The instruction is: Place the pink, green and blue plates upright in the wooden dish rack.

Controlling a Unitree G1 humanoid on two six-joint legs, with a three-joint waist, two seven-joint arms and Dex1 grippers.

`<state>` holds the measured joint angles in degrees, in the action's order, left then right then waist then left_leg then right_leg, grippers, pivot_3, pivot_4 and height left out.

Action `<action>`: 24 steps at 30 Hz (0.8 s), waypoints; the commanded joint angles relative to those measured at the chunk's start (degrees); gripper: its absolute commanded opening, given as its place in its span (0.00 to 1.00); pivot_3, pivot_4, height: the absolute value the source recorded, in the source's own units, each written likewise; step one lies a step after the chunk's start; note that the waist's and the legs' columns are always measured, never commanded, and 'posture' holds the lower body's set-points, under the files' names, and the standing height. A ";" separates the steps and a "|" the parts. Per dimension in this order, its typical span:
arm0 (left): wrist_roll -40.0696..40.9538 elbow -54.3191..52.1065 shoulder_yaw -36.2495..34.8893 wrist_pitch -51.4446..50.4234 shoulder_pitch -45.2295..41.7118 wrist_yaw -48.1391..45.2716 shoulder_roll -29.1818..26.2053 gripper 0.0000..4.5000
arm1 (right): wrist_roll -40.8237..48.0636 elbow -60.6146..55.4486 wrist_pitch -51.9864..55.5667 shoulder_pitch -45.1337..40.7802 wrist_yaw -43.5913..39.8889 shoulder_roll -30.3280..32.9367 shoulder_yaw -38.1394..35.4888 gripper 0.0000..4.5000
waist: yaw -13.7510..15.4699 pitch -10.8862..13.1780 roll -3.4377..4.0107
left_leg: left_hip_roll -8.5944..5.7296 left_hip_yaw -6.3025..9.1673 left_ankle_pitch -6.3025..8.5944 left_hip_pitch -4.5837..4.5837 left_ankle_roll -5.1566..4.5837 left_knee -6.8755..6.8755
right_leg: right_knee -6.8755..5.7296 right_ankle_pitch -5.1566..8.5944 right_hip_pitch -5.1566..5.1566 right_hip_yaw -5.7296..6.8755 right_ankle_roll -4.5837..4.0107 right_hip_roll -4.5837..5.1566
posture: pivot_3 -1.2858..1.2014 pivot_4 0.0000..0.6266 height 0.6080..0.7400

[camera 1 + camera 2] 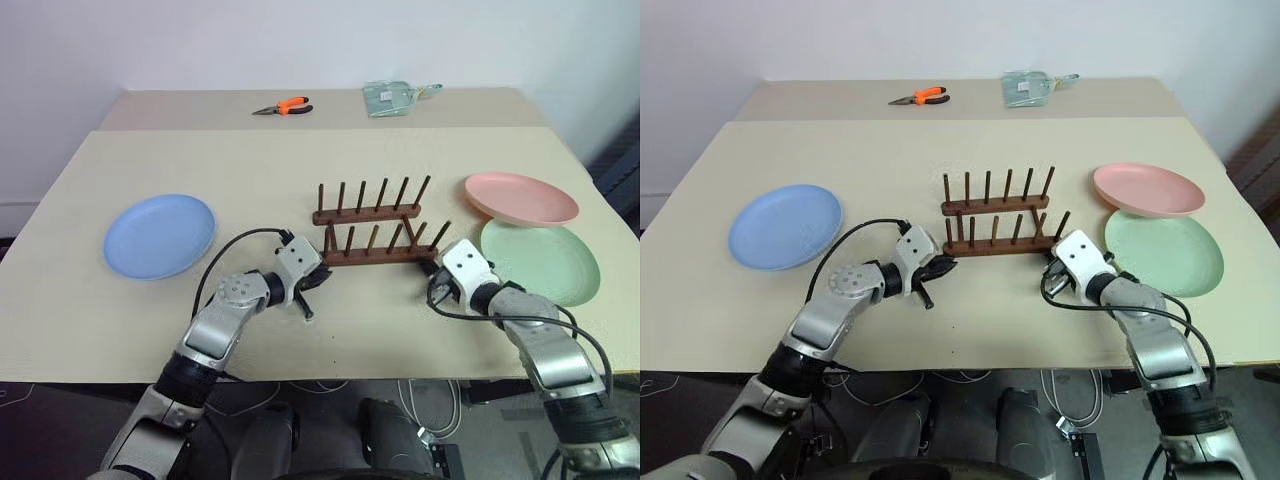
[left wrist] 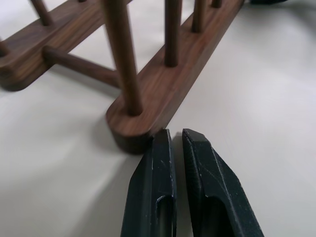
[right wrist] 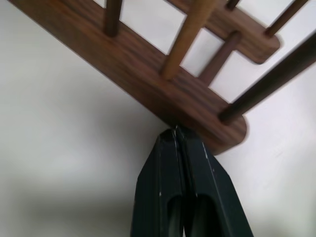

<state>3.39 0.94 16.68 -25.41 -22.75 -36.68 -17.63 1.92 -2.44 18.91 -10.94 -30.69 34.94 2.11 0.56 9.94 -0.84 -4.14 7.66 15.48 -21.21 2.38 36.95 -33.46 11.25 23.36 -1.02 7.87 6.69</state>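
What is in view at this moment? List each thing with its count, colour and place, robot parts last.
wooden dish rack: one, dark brown, mid-table, holding no plates.
blue plate: one, flat on the table left of the rack.
pink plate: one, right of the rack, its near edge overlapping the green plate.
green plate: one, flat at the near right.
pliers: one pair, orange handles, on the far table.
clear dustpan: one, greenish, on the far table.
table: beige, with a second one behind.
left gripper: jaws shut, at the rack's near-left end.
right gripper: jaws shut, tips against the rack's near bar.
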 commanded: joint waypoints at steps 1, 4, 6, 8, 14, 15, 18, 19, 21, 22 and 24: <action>-1.29 3.01 -1.82 0.00 0.26 2.06 -0.79 0.08 | 0.18 0.96 -2.27 -1.92 -1.33 0.42 -0.85 0.00 | -0.02 0.00 0.01 | 0.00 0.00 0.00 0.00 0.00 0.00 | 0.00 -0.01 0.00 0.00 -0.01 0.00 | 0.52 0.24 1.00; -1.10 3.11 -2.79 0.34 0.34 3.02 -0.86 0.07 | 3.52 -1.59 -0.04 -1.03 -5.15 2.03 -3.32 0.18 | -0.04 -0.01 0.01 | 0.00 0.01 0.00 0.01 0.00 0.00 | -0.01 -0.01 -0.01 0.00 0.00 -0.01 | 0.52 0.24 1.00; -1.01 3.00 -3.74 0.89 0.54 4.07 -0.72 0.07 | 4.42 -5.01 -0.04 1.18 -7.18 4.54 -5.53 0.40 | 0.01 0.01 0.04 | 0.00 0.00 0.00 0.00 -0.01 0.01 | -0.01 0.00 -0.01 -0.01 0.02 0.00 | 0.52 0.24 1.00; -0.83 3.47 -4.96 0.66 0.38 5.46 -0.44 0.07 | 4.18 -7.44 -0.57 2.75 -7.38 7.44 -8.54 0.61 | 0.07 0.01 0.04 | -0.01 0.01 0.01 -0.03 -0.02 0.01 | 0.00 0.01 0.01 -0.01 0.04 0.00 | 0.52 0.24 1.00; -0.67 4.28 -6.66 3.11 -0.53 6.87 0.11 0.07 | -0.09 -5.59 -4.25 1.54 -7.62 17.14 -13.52 0.94 | -0.07 -0.01 0.07 | 0.01 -0.04 0.02 -0.02 -0.03 0.01 | 0.00 0.03 0.01 -0.01 0.06 0.00 | 0.52 0.24 1.00; -0.49 4.83 -7.26 3.01 -1.17 7.55 0.46 0.07 | -1.82 -3.72 -5.86 0.72 -7.46 18.71 -12.83 0.94 | -0.11 -0.01 0.07 | 0.01 -0.04 0.02 -0.02 -0.03 0.02 | 0.01 0.03 0.01 -0.01 0.06 0.00 | 0.52 0.24 1.00; 1.01 2.90 -7.23 2.76 -1.57 4.86 -0.30 0.07 | -8.71 5.21 -12.59 -3.55 -5.66 22.37 -8.50 0.94 | -0.14 0.00 0.05 | 0.00 -0.07 0.02 -0.05 -0.03 0.04 | 0.01 0.02 0.02 -0.01 0.06 0.01 | 0.52 0.24 1.00; 2.04 1.16 -7.17 2.15 -1.09 2.91 -1.07 0.07 | -11.97 9.80 -15.63 -5.85 -4.52 23.30 -6.06 0.94 | -0.17 0.01 0.06 | 0.00 -0.09 0.03 -0.05 -0.03 0.04 | 0.01 0.02 0.04 -0.02 0.06 0.01 | 0.52 0.24 1.00; 4.80 -2.83 -7.14 0.56 0.58 -1.70 -3.22 0.07 | -17.03 19.25 -20.74 -10.90 -1.77 23.75 -2.02 0.94 | -0.35 0.02 0.07 | 0.00 -0.13 0.03 -0.09 -0.04 0.02 | 0.03 0.01 0.08 -0.02 0.03 0.01 | 0.52 0.24 1.00; 6.28 -5.13 -6.99 -0.03 1.63 -4.25 -4.51 0.07 | -19.01 23.70 -22.86 -13.38 -0.32 23.48 -0.39 0.94 | -0.70 0.04 0.05 | 0.00 -0.14 0.04 -0.11 -0.05 0.01 | 0.06 -0.02 0.09 -0.02 -0.02 0.02 | 0.52 0.24 1.00; 8.70 -9.65 -6.42 -1.29 3.65 -8.49 -7.08 0.07 | -22.36 31.74 -27.16 -17.55 1.71 23.08 2.92 0.89 | -1.18 0.08 0.14 | -0.01 -0.19 0.05 -0.14 -0.08 -0.02 | 0.10 -0.08 0.12 -0.06 -0.17 0.05 | 0.52 0.24 1.00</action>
<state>9.40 -3.99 10.20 -26.03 -19.47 -41.68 -23.65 -17.37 24.95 -4.26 -26.34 -31.20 57.62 3.96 -0.62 10.02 -0.70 -4.15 7.46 15.54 -21.35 2.29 36.92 -33.34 11.18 23.48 -1.09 7.70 6.74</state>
